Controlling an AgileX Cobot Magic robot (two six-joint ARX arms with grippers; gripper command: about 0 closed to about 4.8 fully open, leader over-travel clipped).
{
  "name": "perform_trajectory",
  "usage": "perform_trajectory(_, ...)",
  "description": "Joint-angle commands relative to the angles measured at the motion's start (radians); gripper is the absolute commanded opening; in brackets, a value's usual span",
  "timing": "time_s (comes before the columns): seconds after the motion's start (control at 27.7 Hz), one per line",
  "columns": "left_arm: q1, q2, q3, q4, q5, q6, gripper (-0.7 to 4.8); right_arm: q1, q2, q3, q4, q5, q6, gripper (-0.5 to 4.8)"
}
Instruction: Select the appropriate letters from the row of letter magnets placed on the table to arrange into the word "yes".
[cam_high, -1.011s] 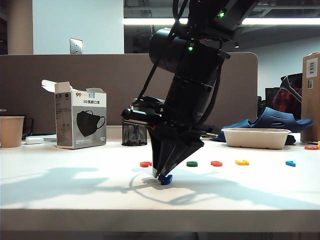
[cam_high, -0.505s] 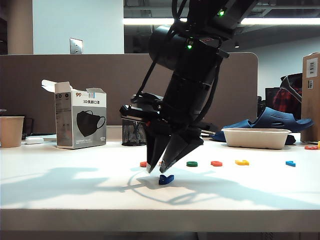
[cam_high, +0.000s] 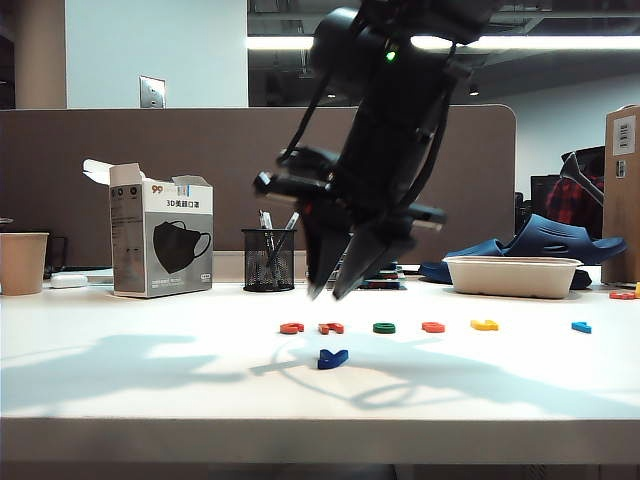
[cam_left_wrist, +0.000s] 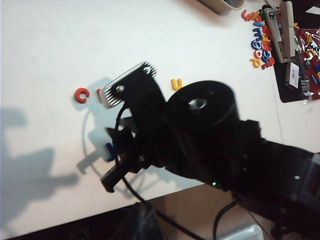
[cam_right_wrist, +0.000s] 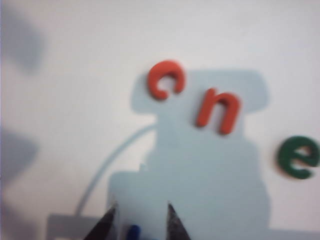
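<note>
Dark blue "y" (cam_high: 332, 358) lies flat on the white desk (cam_high: 120, 380), just nearer than the row of letter magnets (cam_high: 430, 327). Right end effector (cam_high: 334, 288) hangs above it, jaws partly open and empty. Left end effector is closed and empty. Green "e" (cam_high: 384, 328) and, apparently, the red "s" (cam_high: 433, 327) lie in the row.

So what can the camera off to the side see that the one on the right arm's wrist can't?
Only the exterior view shows the mask box, pen cup, white tray and the yellow and light-blue letters. Only the right wrist view lets you read the shapes: a red "c", a red "n", a green "e". Both show the right gripper, fingers apart and empty, above the blue letter on the table.
</note>
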Motion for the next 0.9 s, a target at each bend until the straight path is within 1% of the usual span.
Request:
perform_trajectory(0.04,0.000,-0.003,0.003,0.005,0.001,0.004,-0.05,-0.023,-0.043,0.005,0.008,0.049,0.009,1.18)
perform_trajectory(0.22,0.000,-0.003,0.003,0.005,0.001,0.004,-0.05,-0.050,-0.066,0.006,-0.013,0.061,0.080,1.19)
perform_trajectory(0.32,0.000,-0.003,0.003,0.005,0.001,0.004,-0.05,-0.061,-0.068,0.011,-0.046,0.063,0.084,1.41)
perform_trajectory(0.36,0.000,-0.003,0.003,0.005,0.001,0.004,-0.05,-0.065,-0.067,0.019,-0.070,0.067,0.084,1.41)
perform_trajectory(0.51,0.000,-0.003,0.003,0.005,0.001,0.004,-0.05,-0.072,-0.066,0.076,-0.153,0.134,0.084,1.42)
perform_trajectory(0.69,0.000,-0.003,0.003,0.005,0.001,0.004,-0.05,-0.090,-0.065,0.169,-0.215,0.148,0.088,1.79)
perform_trajectory(0.76,0.000,-0.003,0.003,0.005,0.001,0.004,-0.05,-0.102,-0.064,0.211,-0.238,0.146,0.109,1.84)
perform_trajectory(0.87,0.000,-0.003,0.003,0.005,0.001,0.004,-0.05,-0.115,-0.048,0.266,-0.290,0.144,0.132,2.41)
perform_trajectory(0.9,0.000,-0.003,0.003,0.005,0.000,0.004,-0.05,-0.121,-0.042,0.282,-0.309,0.138,0.132,2.52)
